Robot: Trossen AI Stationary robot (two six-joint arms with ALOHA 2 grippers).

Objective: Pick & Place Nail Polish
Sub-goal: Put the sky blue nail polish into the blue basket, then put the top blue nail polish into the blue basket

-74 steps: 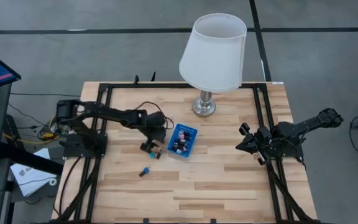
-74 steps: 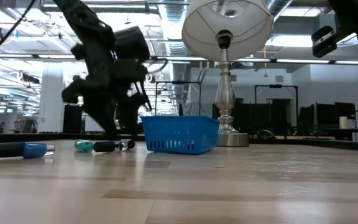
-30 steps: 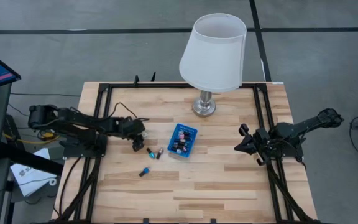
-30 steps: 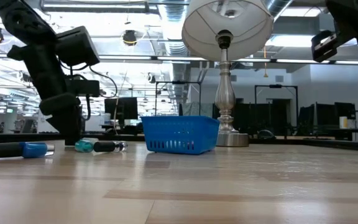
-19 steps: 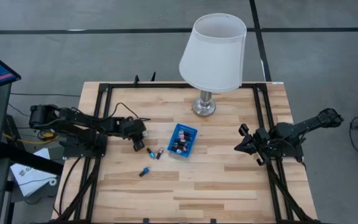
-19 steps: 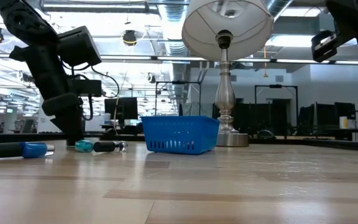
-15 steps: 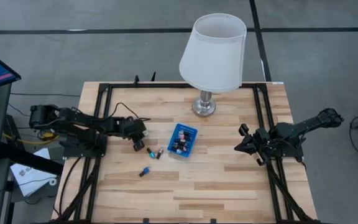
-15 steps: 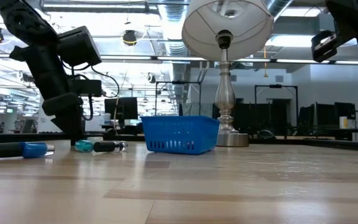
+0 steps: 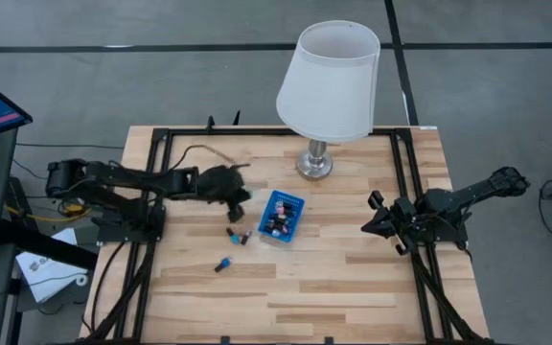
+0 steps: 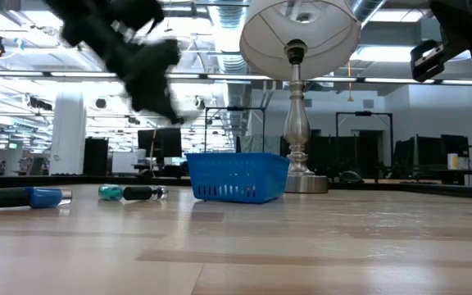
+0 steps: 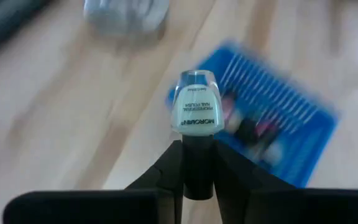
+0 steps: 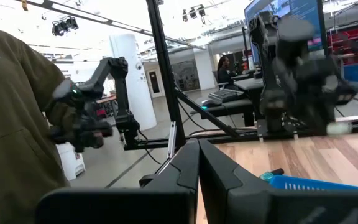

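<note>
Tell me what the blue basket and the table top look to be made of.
Blue basket: likely moulded plastic, judging by its uniform blue and thin slotted walls. Table top: apparently pale wood planks with a smooth finish; grain and board seams show.

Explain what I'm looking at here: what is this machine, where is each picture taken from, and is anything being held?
Two dark robot arms work at a wooden table. One picture looks straight down, one looks level across the tabletop, and one camera sits on each wrist. The left gripper, raised near the blue basket, is shut on a pale nail polish bottle, gripped by its dark cap. Two other bottles and a blue bottle lie on the wood. A lamp stands behind. The right gripper waits, shut, at the right.
</note>
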